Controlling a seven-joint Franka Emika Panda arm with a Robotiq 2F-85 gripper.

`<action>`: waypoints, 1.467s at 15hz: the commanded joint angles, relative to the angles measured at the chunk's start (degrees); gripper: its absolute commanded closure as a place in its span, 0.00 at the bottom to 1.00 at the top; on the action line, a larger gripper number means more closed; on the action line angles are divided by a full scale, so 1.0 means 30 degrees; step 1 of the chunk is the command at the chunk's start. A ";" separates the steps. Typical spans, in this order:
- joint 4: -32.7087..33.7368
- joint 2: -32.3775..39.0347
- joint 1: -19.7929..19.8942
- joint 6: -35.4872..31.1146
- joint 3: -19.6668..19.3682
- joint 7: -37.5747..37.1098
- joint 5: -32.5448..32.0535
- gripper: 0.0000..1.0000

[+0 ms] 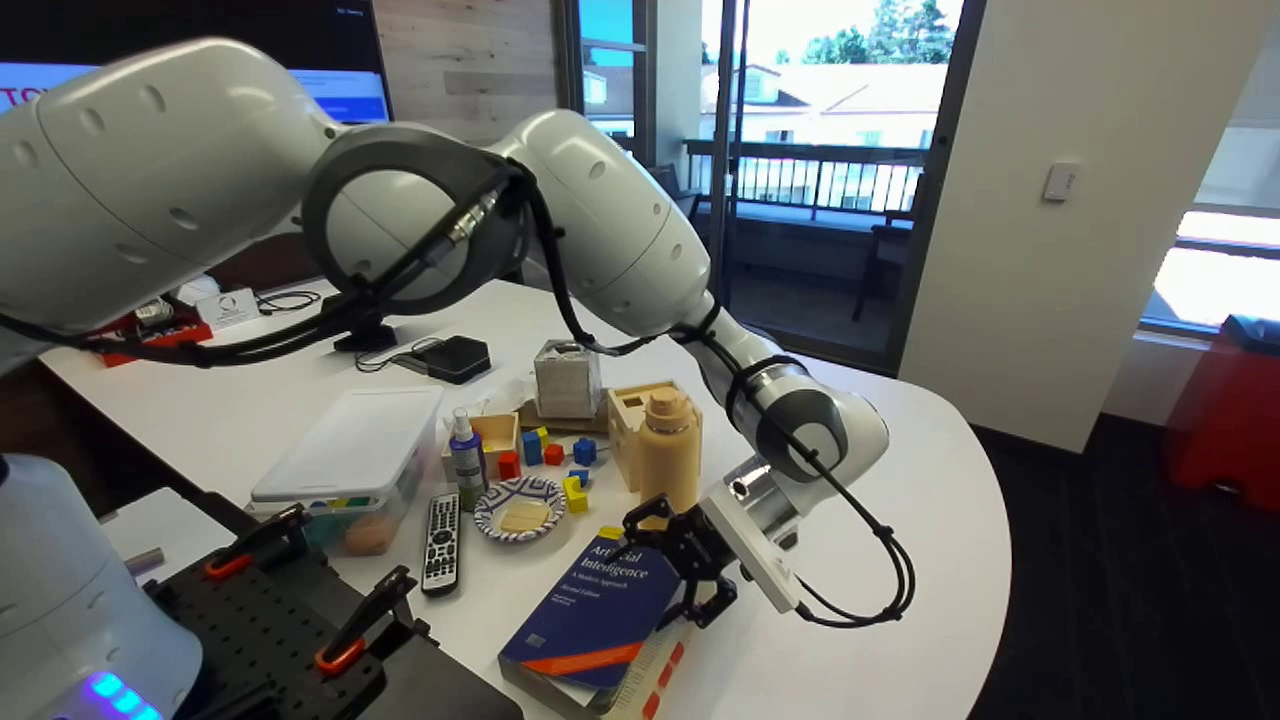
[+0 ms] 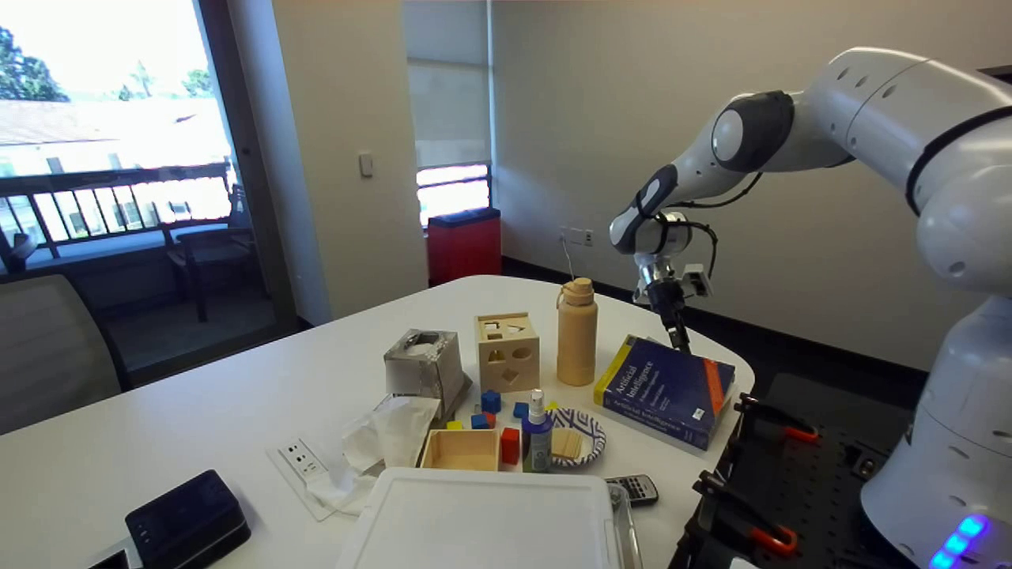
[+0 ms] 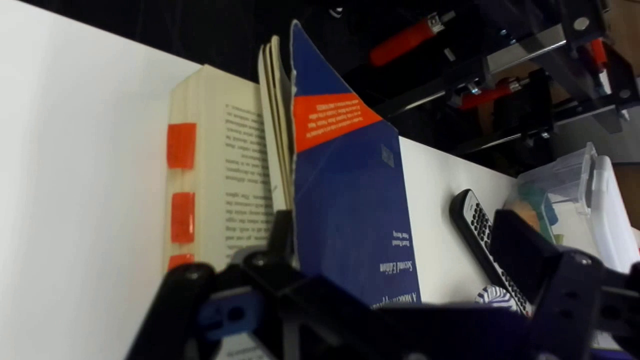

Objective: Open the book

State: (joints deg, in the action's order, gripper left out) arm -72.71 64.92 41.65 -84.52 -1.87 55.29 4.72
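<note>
Book [image 1: 600, 605] shows cream pages [image 3: 232, 155] beneath its bowed blue cover [image 3: 350, 195] (gripper [image 3: 400, 227] spread wide).

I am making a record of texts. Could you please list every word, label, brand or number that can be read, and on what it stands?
"Artificial Intelligence": book cover and spine
"A Modern Approach": book cover
"Second Edition": book cover
"Stuart Russell", "Peter Norvig": book cover, upside down in the wrist view
"TO", the rest cut off: screen
Too small or blurred: spine's small line, orange band, page, remote keys, spray bottle, card, wall device.
</note>
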 commanded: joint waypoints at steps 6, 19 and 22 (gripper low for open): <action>0.0229 0.0028 -0.0667 0.1786 -0.0121 0.1363 -0.0369 0.00; -0.0882 -0.0850 -0.0836 0.2078 -0.0259 0.4554 -0.0913 0.00; -0.1155 -0.0876 -0.0932 0.2230 -0.0210 0.5025 -0.0924 0.00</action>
State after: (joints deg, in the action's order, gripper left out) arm -72.96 64.76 39.82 -79.11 -2.12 68.41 2.57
